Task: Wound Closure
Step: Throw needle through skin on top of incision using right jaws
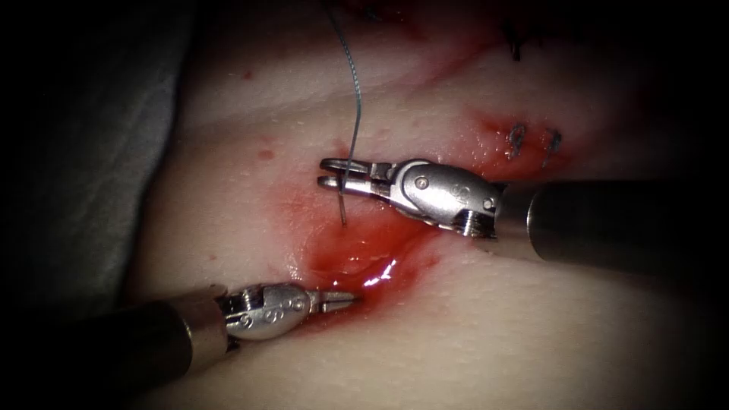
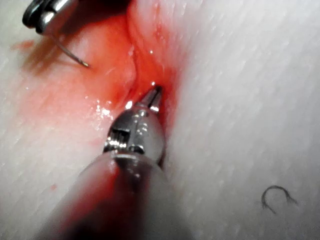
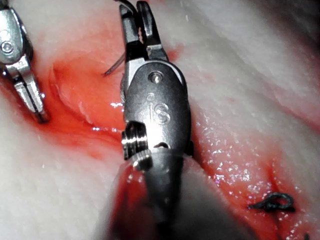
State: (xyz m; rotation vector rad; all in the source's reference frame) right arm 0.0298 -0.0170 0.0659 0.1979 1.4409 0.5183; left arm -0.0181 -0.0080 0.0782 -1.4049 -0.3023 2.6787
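Note:
My right tool point(image 1: 329, 173) comes in from the right, its jaws open around the curved needle point(image 1: 345, 199) about mid-curve. The needle tip point(image 1: 343, 224) points down and hangs free just over the reddened tissue on the left side of the cut point(image 1: 357, 262), not in it. Thread point(image 1: 351, 68) runs up from the needle. The same tool point(image 3: 137, 22) and needle tip point(image 3: 107, 73) show in the right wrist view. My left tool point(image 1: 345, 299) reaches from the lower left with jaws shut and empty, its tips at the cut's wet edge point(image 2: 152, 95).
Red fluid point(image 1: 380, 269) pools in the cut. Finished stitches with short thread ends point(image 1: 518, 140) sit on the tissue to the upper right, with more farther back point(image 1: 515, 47). A cut thread end point(image 3: 272, 203) lies beside the right shaft; another curl point(image 2: 276, 196) lies on pale tissue.

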